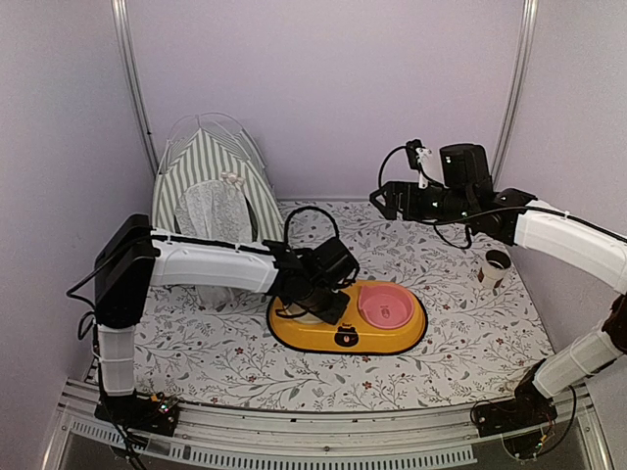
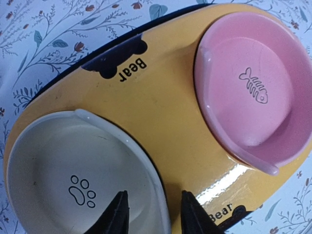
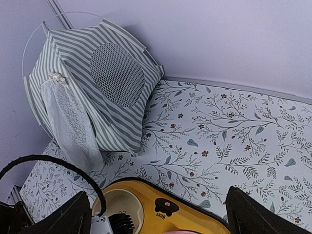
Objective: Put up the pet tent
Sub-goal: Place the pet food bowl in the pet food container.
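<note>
Standing well to the left of the wide-open right gripper [image 3: 158,222] and apart from the half-open left gripper [image 2: 155,214], the pet tent [image 3: 112,97] is judged light and floppy, best taken by a pole [image 3: 29,41].

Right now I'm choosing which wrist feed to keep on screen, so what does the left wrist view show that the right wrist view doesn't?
Only the left wrist: the fish-bone mark in the pink bowl, the paw print in the white bowl, and the left pincer, open astride that bowl's rim. Only the right wrist: the pet tent, with its round mesh window and white door flap, plus the right pincer, wide open. Both: the yellow feeder, the white bowl, the pink bowl's rim and the floral table cover.
</note>
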You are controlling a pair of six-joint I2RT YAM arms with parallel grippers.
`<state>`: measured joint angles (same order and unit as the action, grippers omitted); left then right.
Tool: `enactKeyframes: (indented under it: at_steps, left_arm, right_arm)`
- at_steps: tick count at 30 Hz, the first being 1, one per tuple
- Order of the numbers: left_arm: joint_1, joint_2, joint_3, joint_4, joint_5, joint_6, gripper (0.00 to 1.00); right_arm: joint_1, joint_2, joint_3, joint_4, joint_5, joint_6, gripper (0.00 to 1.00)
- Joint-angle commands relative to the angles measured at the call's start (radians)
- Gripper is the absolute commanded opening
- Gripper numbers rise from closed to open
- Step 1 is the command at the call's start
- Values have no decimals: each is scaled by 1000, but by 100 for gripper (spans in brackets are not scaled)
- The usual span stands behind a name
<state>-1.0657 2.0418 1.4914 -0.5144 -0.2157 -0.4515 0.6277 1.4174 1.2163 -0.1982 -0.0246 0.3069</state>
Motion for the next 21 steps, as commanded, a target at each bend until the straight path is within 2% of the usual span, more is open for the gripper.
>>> enactKeyframes:
  at_steps: [1,5,13,17,21]
  left_arm:
    - [10,-56,23,5,16,7,41]
    - [10,-101,14,17,16,10,52]
    - [36,-245,-90,136,87,1,67]
    - [64,-321,-185,190,134,-25,71]
    - [102,-419,-321,253,176,-54,71]
  right_arm:
    - [-5,13,29,-8,-15,5,98]
    - [-5,11,32,-32,-15,7,98]
    - [-5,8,27,-110,-54,33,99]
    - [-5,37,11,-163,-88,48,99]
    - [0,27,-60,-182,-122,80,99]
